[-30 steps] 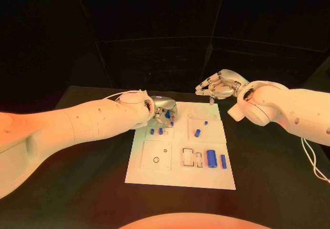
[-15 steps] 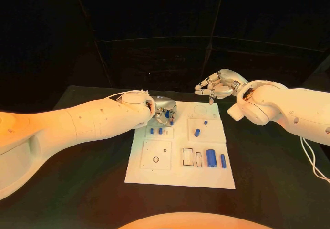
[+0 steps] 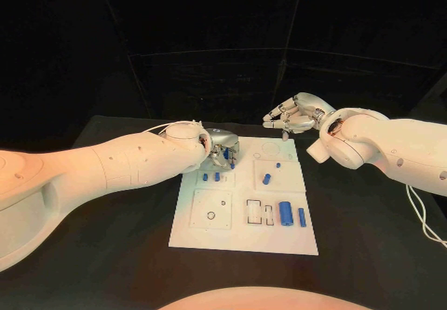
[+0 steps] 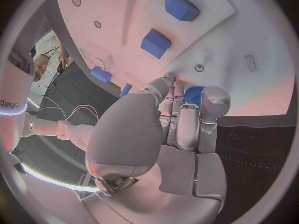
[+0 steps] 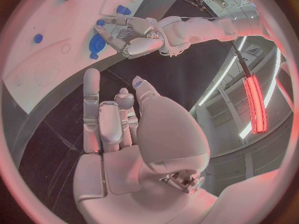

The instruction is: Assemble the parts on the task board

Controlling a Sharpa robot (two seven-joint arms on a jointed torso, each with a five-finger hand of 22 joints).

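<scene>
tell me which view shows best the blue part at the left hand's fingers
The left wrist view: the blue part sits right at the left hand's fingers, over the task board. The right wrist view shows it small and distant. In the head view the hand mostly covers it.

A white board [image 3: 244, 239] carrying small blue parts [image 3: 286, 211] lies on a black worktop [image 3: 112, 258], between silver hands [image 3: 221, 150] on white arms [image 3: 103, 171].

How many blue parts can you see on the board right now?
7 blue parts: two side by side by the left hand, one under it, two farther right, two nearest the robot. The hand may hide more.
</scene>
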